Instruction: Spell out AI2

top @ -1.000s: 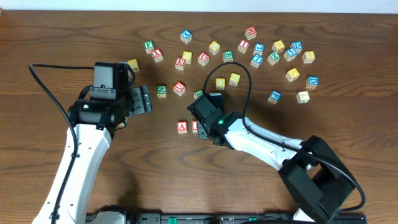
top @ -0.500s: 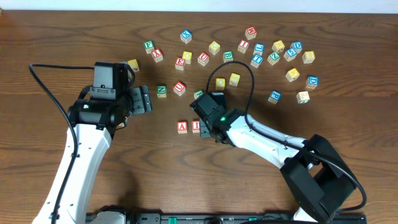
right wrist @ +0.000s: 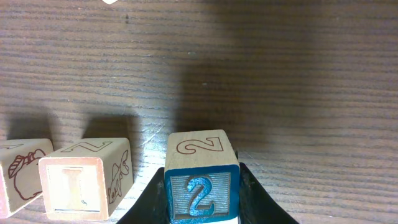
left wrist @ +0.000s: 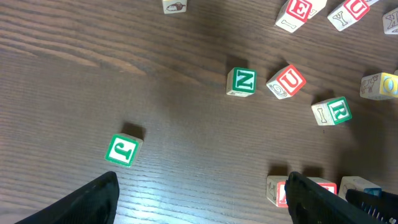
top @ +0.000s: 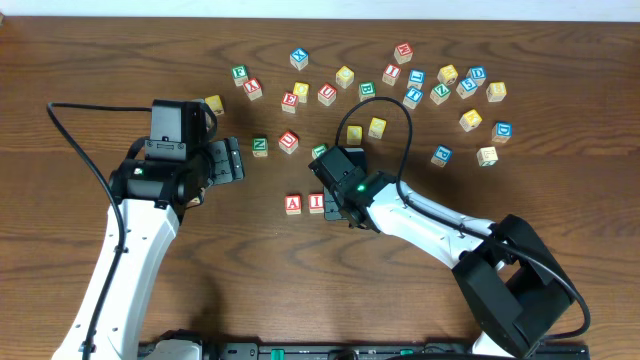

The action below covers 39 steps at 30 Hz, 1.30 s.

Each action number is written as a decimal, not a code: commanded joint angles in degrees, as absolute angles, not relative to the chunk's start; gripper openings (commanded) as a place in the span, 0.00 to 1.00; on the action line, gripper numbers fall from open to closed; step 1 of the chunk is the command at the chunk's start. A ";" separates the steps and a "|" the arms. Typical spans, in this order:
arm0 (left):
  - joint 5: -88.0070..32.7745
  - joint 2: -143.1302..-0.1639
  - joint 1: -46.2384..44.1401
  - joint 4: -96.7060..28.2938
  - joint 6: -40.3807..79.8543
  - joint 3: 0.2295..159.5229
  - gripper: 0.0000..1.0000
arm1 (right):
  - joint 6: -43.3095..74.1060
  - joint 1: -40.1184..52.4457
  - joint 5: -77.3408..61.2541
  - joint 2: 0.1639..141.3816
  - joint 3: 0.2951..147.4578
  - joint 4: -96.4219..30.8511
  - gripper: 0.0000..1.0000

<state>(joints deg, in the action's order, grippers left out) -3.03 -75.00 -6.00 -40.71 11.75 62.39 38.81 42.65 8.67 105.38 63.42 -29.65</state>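
Note:
The cube with a red A (top: pixel 292 203) and the cube with a red I (top: pixel 316 202) stand side by side at the table's middle. In the right wrist view the I cube (right wrist: pixel 84 180) is at the left, and only an edge of the A cube (right wrist: pixel 18 174) shows. My right gripper (top: pixel 337 207) is shut on the blue 2 cube (right wrist: pixel 201 186), just right of the I cube with a small gap. My right gripper (right wrist: pixel 201 194) hides that cube from overhead. My left gripper (top: pixel 230 160) hangs open and empty to the left, its black fingers (left wrist: pixel 93 199) wide apart.
Several other letter cubes lie scattered across the back of the table, among them a green N (top: pixel 260 146), a red U (top: pixel 289 142) and a yellow cube (top: pixel 377 127). A green J cube (left wrist: pixel 123 150) lies under the left wrist. The right arm's cable (top: pixel 385 115) arcs over the cubes.
My right gripper has shifted slightly right with the 2 cube, uncovering the I cube beside the A. The left arm has not moved.

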 commanded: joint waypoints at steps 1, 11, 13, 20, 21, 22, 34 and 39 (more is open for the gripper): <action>-2.35 -75.22 -5.69 -40.91 10.98 63.33 0.84 | 39.51 42.41 7.97 106.54 63.90 -30.46 0.01; -2.33 -75.24 -5.69 -40.93 10.98 63.33 0.84 | 38.06 42.48 8.43 106.54 65.63 -33.45 0.01; -2.33 -75.22 -5.69 -40.91 10.98 63.33 0.84 | 38.04 42.48 8.34 106.54 65.78 -33.56 0.01; -2.33 -75.22 -5.69 -40.91 10.98 63.33 0.84 | 37.50 42.48 7.94 106.56 66.67 -34.28 0.01; -2.33 -75.22 -5.69 -40.91 10.98 63.33 0.84 | 37.26 42.48 7.77 106.56 66.70 -34.28 0.01; -2.33 -75.22 -5.69 -40.91 10.98 63.33 0.84 | 37.06 42.48 7.53 106.56 66.76 -34.26 0.01; -2.35 -75.22 -5.69 -40.93 10.98 63.33 0.84 | 36.14 42.48 7.09 107.53 68.23 -35.70 0.01; -2.33 -75.22 -5.69 -40.91 10.98 63.33 0.84 | 35.70 42.92 7.33 111.31 72.95 -40.14 0.01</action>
<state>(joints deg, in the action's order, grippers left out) -3.01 -75.00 -6.00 -40.71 11.75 62.39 36.64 42.68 7.07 108.49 69.47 -38.96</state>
